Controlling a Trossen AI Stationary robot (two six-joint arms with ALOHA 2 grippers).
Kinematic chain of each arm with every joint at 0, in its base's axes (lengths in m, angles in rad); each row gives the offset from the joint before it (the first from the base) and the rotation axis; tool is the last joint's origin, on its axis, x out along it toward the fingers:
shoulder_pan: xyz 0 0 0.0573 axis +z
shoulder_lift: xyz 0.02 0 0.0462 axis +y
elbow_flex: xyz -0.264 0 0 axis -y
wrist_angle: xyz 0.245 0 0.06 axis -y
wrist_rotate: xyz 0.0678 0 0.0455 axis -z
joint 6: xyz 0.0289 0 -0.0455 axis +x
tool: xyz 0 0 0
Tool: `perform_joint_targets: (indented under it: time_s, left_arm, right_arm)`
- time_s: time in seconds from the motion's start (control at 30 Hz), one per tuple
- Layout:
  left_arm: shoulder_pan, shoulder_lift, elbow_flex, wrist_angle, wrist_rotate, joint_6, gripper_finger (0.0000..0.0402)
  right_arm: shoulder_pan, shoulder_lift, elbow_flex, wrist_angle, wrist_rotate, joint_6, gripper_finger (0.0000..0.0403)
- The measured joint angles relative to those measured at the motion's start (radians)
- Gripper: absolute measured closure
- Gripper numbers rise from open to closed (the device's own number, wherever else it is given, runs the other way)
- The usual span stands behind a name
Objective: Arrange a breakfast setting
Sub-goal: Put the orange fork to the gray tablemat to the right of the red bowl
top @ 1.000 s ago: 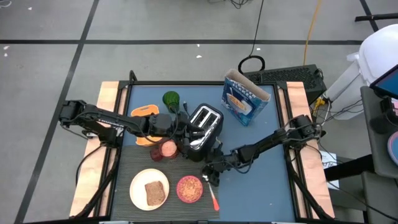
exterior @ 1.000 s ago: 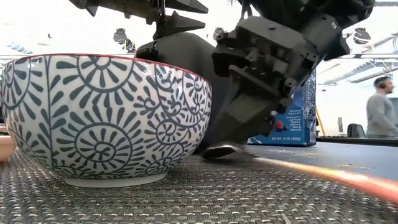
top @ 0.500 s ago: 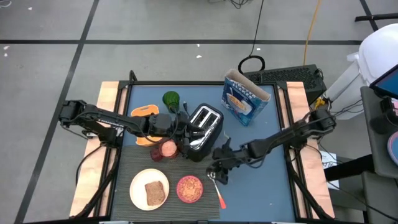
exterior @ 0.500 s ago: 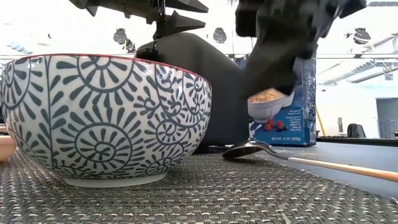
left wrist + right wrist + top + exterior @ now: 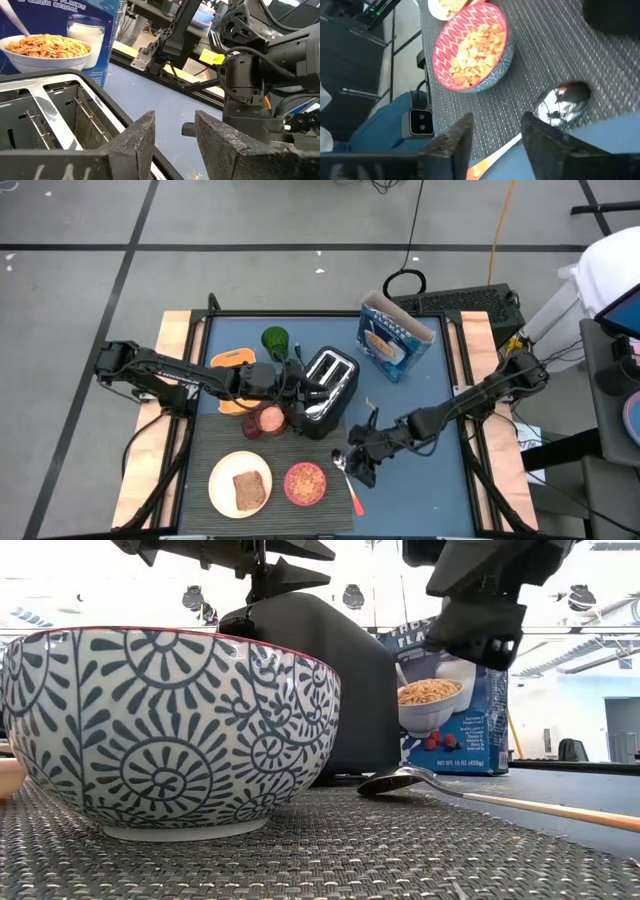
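The right gripper hangs well above the table with its fingers spread and nothing between them. The red-handled metal spoon lies flat on the dark woven mat directly under it, bowl end below the fingertips and handle running away toward the table's near edge. The round pink bowl of cereal sits just to the gripper's left, and the cream plate with a brown toast slice lies beyond that.

The risk here is a stray brush: a fingertip passing low over the spoon's bowl could spin it out of line beside the cereal bowl, or nudge it against the bowl's wall. A sideways swing toward the silver-black toaster, close behind the gripper, could also clip it.

The left gripper waits by the toaster's top, its fingers parted on empty air — it holds nothing.

Hard to judge: whether the spoon touches the cereal bowl or merely lies beside it, since the right arm covers part of the spoon from above. In the low view the bowl's patterned blue outside fills the foreground and hides the plate almost entirely — only a sliver shows at the edge.
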Motion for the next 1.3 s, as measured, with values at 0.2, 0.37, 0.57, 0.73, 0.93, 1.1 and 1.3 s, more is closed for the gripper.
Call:
perform_joint_targets:
  time_s: [0.2, 0.37, 0.57, 0.73, 0.93, 1.1, 1.3]
  left_arm:
    - [0.000, 0.000, 0.000, 0.000, 0.000, 0.000, 0.0259]
    - [0.000, 0.000, 0.000, 0.000, 0.000, 0.000, 0.0259]
    - [0.000, 0.000, 0.000, 0.000, 0.000, 0.000, 0.0259]
    - [0.000, 0.000, 0.000, 0.000, 0.000, 0.000, 0.0259]
    - [0.000, 0.000, 0.000, 0.000, 0.000, 0.000, 0.0259]
    - [0.000, 0.000, 0.000, 0.000, 0.000, -0.002, 0.0259]
    - [0.000, 0.000, 0.000, 0.000, 0.000, -0.004, 0.0259]
  right_arm:
    - [0.001, 0.001, 0.000, 0.001, 0.002, 0.069, 0.0183]
    - [0.030, 0.017, 0.000, 0.011, 0.033, 0.069, 0.0165]
    - [0.070, 0.082, 0.000, 0.025, 0.081, 0.069, 0.0176]
    - [0.080, 0.156, 0.000, 0.086, 0.081, 0.079, 0.0183]
    - [0.075, 0.212, 0.000, 0.113, 0.081, 0.068, 0.0183]
    - [0.071, 0.232, 0.000, 0.136, 0.084, 0.068, 0.0184]
    - [0.071, 0.264, 0.000, 0.155, 0.085, 0.069, 0.0184]
